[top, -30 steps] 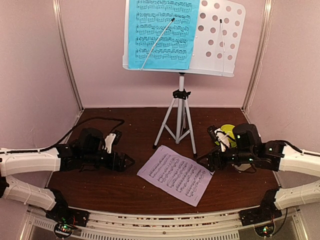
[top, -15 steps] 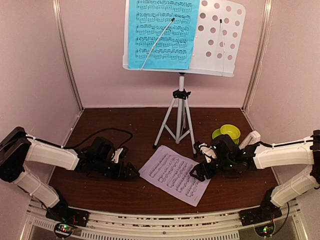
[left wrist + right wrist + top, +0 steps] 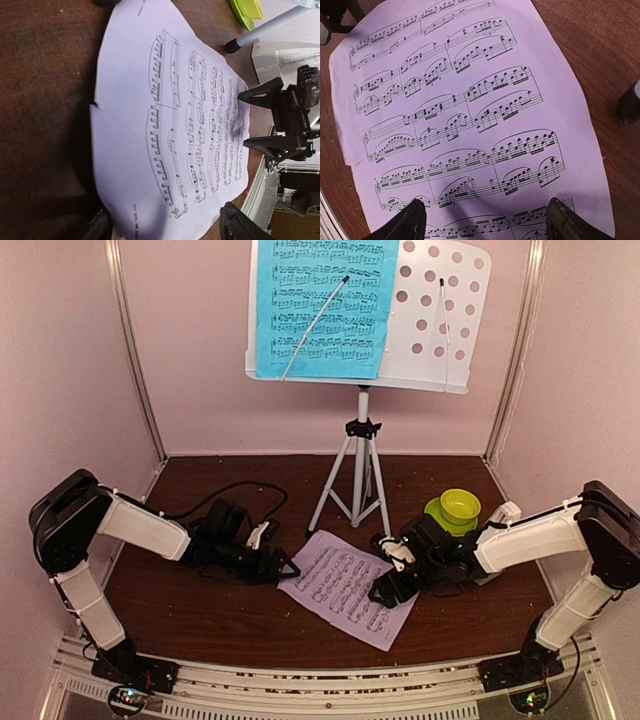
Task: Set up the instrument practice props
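On the brown counter (image 3: 220,625), just in front of the stand legs (image 3: 355,485), the purple music sheet (image 3: 345,590) is lying bowed between the two arms. The left arm (image 3: 150,530) is reaching to the sheet's left edge, and its jaws are standing open, holding nothing. The right arm (image 3: 520,538) is reaching over the sheet's right side, and its jaws are open and empty too. The blue sheet (image 3: 320,305) is sitting on the left half of the stand's board (image 3: 445,310).

The paper is thin, so I think the jaws could be sliding over it, crumpling it, or tearing it if both arms are pulling apart. The legs are standing close, so a bump could be tipping the stand. The green cup (image 3: 460,506) is sitting just behind the right arm and could be getting knocked.
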